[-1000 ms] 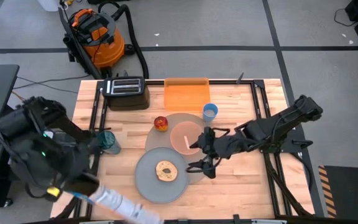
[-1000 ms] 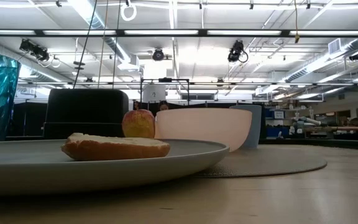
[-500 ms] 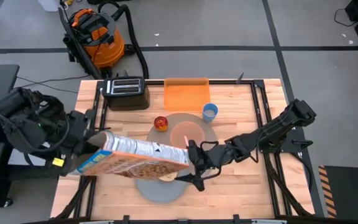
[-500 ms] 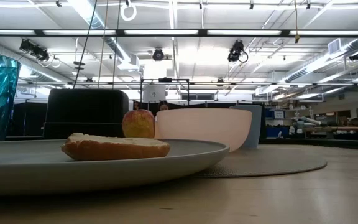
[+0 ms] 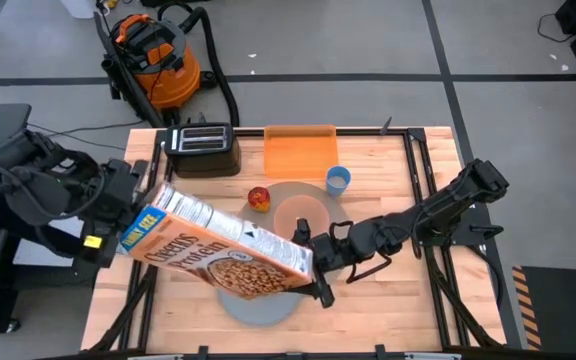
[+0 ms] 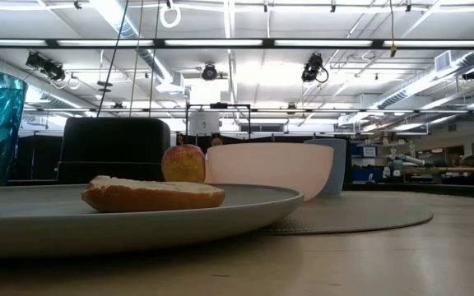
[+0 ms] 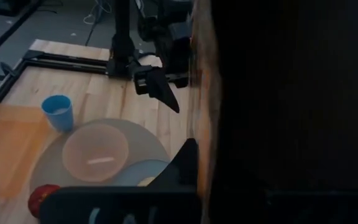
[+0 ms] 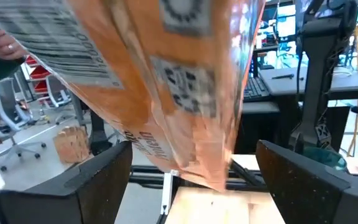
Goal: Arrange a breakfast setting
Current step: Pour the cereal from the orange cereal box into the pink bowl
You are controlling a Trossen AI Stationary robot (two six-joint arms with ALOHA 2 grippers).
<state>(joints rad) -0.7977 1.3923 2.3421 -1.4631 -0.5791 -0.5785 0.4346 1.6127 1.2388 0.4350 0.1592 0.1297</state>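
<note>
Breakfast setting: the mat carries the pink bowl, just beyond the right gripper; the plate with the bagel lies below and beside that claw, mostly hidden in the high view. The apple and blue cup sit farther off, past the bowl.

A cereal box hangs tilted over the plate, held at its far end by the left gripper, closed on the box as far as we can judge. Its near end sits between the right gripper's fingers, which stand wide apart and, from the right wrist view, do not yet clamp it.

Risks, in our judgement: the box is long and held by one end, so it may sag or twist out; if the right claw closes off-centre it could crush a corner or knock the box onto the bagel. A spill over the plate is possible if the top is open; we cannot tell.

Pose: the right arm reaches nearly flat across, well above the table; the left arm stays at the table's edge, wrist raised.
</note>
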